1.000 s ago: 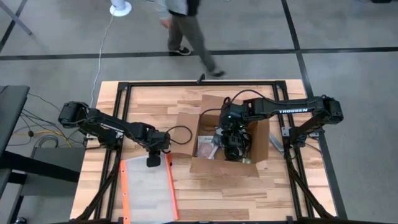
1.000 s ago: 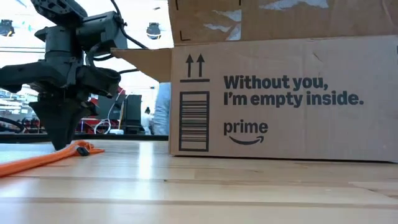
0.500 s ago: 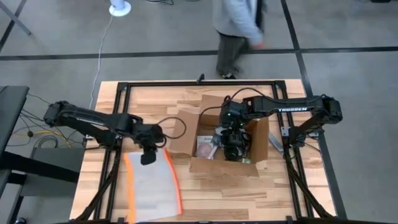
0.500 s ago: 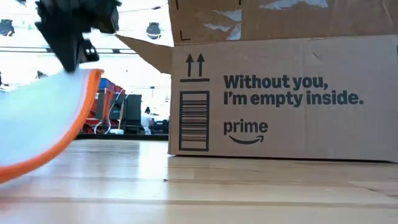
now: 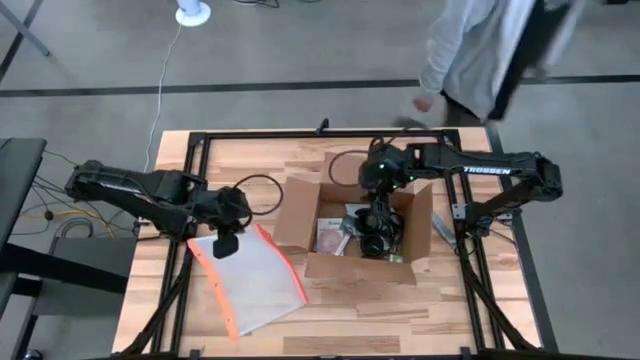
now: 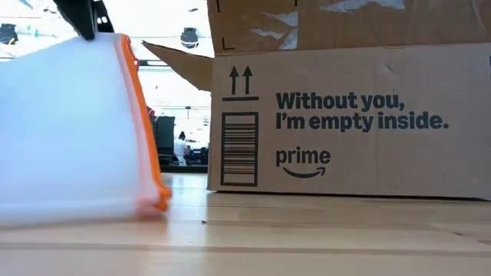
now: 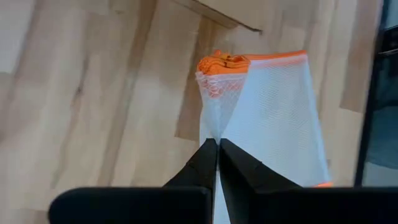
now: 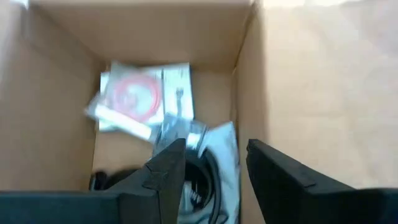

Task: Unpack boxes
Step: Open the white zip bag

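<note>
The brown cardboard box (image 5: 360, 232) stands open on the table's right half, its flaps up; in the low view its printed side (image 6: 345, 115) faces me. Inside lie a clear packet with a red ring (image 8: 142, 99) and dark cable-like items (image 8: 199, 186). My right gripper (image 8: 211, 163) hangs open over the box's inside (image 5: 375, 238), touching nothing. Left of the box, my left gripper (image 5: 225, 246) is shut on the orange-edged clear mesh pouch (image 5: 255, 280), which fills the left of the low view (image 6: 73, 130). My left gripper pinches the pouch's mesh at its far end (image 7: 217, 132) between its two shut fingers, coming from above. The mesh bunches at the fingers. The pouch slants down from the hold toward the table's near edge, and its lower end (image 6: 92, 208) seems to rest on the table.
A black frame (image 5: 300, 133) runs around the tabletop. Bare wood lies along the near edge (image 5: 400, 310). A person (image 5: 490, 50) walks on the floor beyond the far edge.
My left gripper has risen and drifted toward the table's left edge with the pouch. The pouch, flat on the table a second ago, now has its far end raised and its near end swung toward the box. The person has walked rightward behind the table.
</note>
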